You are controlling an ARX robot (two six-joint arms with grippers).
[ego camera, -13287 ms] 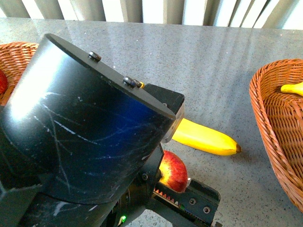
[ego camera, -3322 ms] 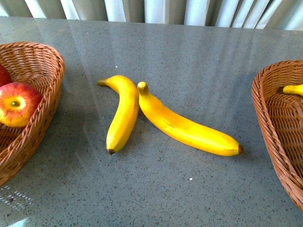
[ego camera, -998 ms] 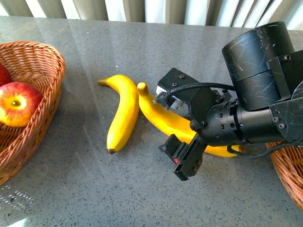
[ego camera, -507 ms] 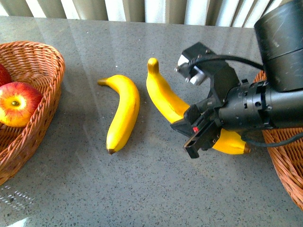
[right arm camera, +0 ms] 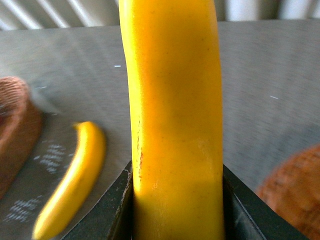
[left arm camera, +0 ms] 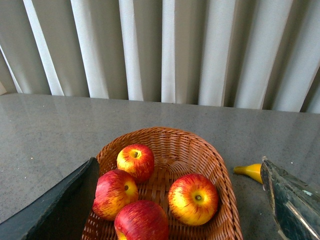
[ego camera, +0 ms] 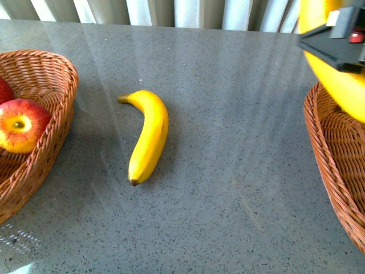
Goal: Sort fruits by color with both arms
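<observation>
Your right gripper (right arm camera: 176, 212) has the longer banana (right arm camera: 172, 100) clamped between its black jaws, both of them pressed against the yellow skin. The fruit runs straight away from the wrist camera and fills the middle of that view. From the front, you see this banana held high at the far right edge, above the rim of the right-hand basket (ego camera: 336, 165) and clear of the grey speckled table (ego camera: 228, 200). Only part of the gripper shows there, cut off by the frame.

The shorter banana (ego camera: 145, 137) lies alone on the table between the two wicker baskets, nearer the left-hand basket (ego camera: 57, 114) but not touching it. Its dark tip points toward you and its stem end curves away to the left. The right wrist view catches it too, blurred, down on the table beside the held fruit.

Your left gripper (left arm camera: 178, 165) hangs above the left-hand basket with its jaws spread wide apart and nothing between them. Below it, four apples sit close together inside that basket: one at the back (left arm camera: 135, 161), one toward the right (left arm camera: 194, 199), one at the left (left arm camera: 114, 192) and one nearest the camera (left arm camera: 141, 221). The yellow end of the shorter banana peeks out just past the basket's rim. Pale vertical blinds (left arm camera: 165, 50) close off the far side of the table.
</observation>
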